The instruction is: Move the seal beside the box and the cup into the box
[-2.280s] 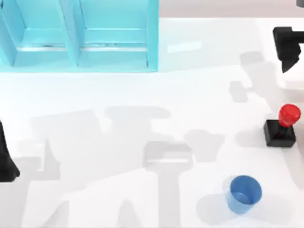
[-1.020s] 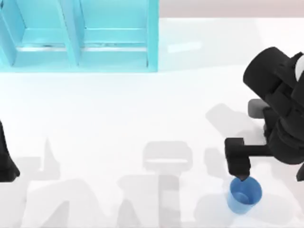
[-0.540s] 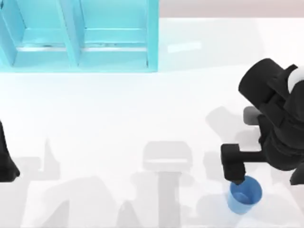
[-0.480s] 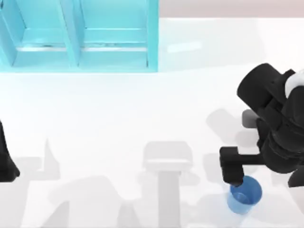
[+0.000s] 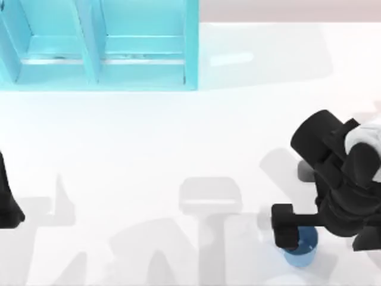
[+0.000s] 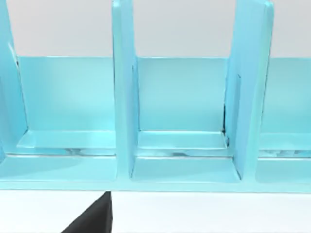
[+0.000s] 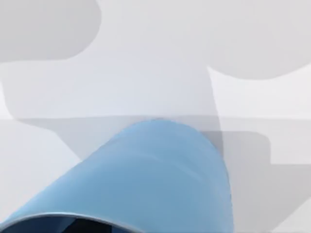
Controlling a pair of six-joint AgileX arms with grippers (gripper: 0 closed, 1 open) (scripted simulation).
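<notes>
The blue cup (image 5: 300,256) stands near the table's front edge at the right, and my right gripper (image 5: 286,229) hangs over its left rim, covering much of it. The right wrist view looks close along the cup's (image 7: 155,174) outer wall, with its rim at the frame's lower edge. The seal is hidden, with my black right arm lying over that part of the table. The light blue box (image 5: 190,59) with its upright dividers stands at the back left, and its compartments (image 6: 180,170) face the left wrist camera. My left gripper (image 5: 7,202) stays parked at the table's left edge.
The white table (image 5: 178,137) between the box and the cup carries nothing but soft shadows. The right arm's bulk (image 5: 339,179) takes up the right side.
My right arm came in from the back right, covered the seal and sank toward the front edge over the cup, which now shows less. The left arm stayed still.
</notes>
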